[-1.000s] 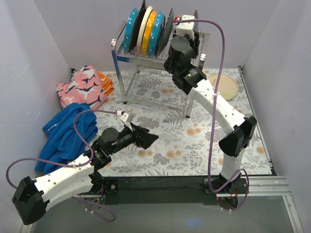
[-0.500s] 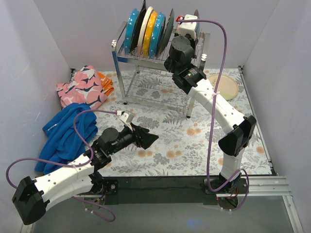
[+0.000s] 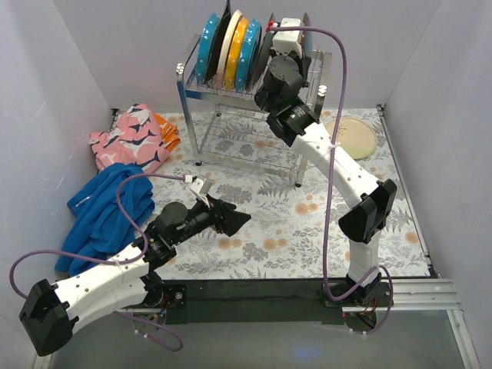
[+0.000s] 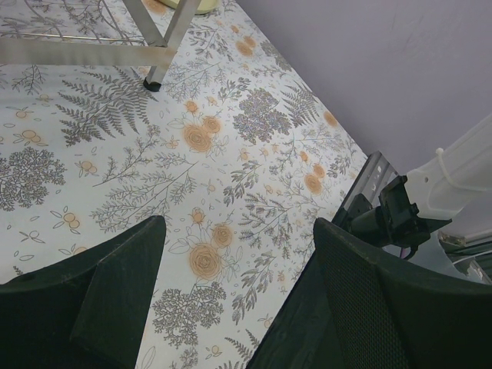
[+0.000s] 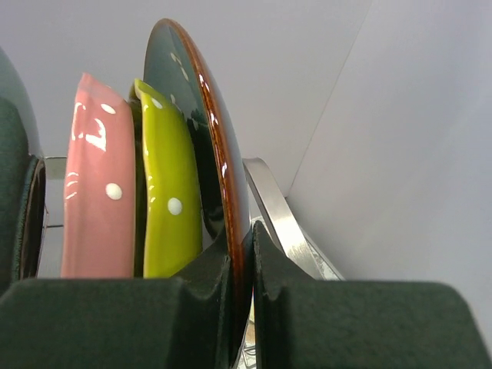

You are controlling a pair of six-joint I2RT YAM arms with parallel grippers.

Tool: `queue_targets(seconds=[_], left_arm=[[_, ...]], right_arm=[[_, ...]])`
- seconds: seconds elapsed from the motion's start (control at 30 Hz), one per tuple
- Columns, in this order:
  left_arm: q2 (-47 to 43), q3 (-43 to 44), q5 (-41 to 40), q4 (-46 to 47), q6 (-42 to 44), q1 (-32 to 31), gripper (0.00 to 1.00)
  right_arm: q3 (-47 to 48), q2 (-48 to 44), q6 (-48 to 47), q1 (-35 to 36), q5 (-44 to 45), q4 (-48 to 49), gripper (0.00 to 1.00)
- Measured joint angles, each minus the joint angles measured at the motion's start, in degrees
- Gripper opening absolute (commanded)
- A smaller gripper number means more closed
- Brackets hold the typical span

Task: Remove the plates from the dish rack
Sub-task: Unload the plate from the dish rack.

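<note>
Clamping dark plate [image 5: 188, 92] | right claw [image 5: 240, 250] | lime plate [image 5: 163, 192], pink plate [image 5: 94, 192] alongside

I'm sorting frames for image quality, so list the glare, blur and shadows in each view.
Right wrist view: white glare streaks on the pink plate, green plate and dark plate; the jaws up close are blurred. Left wrist view: tablecloth sharp and evenly lit, jaws dark and soft. Top view: flat light, only a faint shadow under the rack.

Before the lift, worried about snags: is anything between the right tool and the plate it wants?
Nothing visible: the right tool is shut on the dark brown-rimmed plate; a lime green dotted plate stands close beside.
</note>
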Motion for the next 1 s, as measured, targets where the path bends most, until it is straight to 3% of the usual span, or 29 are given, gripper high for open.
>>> queue_targets(seconds=[0.43, 1.0], left_arm=[[0.0, 0.0, 0.0, 0.0, 0.0, 0.0, 0.76], [0.5, 0.0, 0.0, 0.1, -0.4, 0.0, 0.76]], right_arm=[[0.8, 0.8, -16.5, 2.7, 1.4, 15.5, 0.01], [-0.8, -2.5, -21.0, 2.9, -1.2, 21.9, 0.01]])
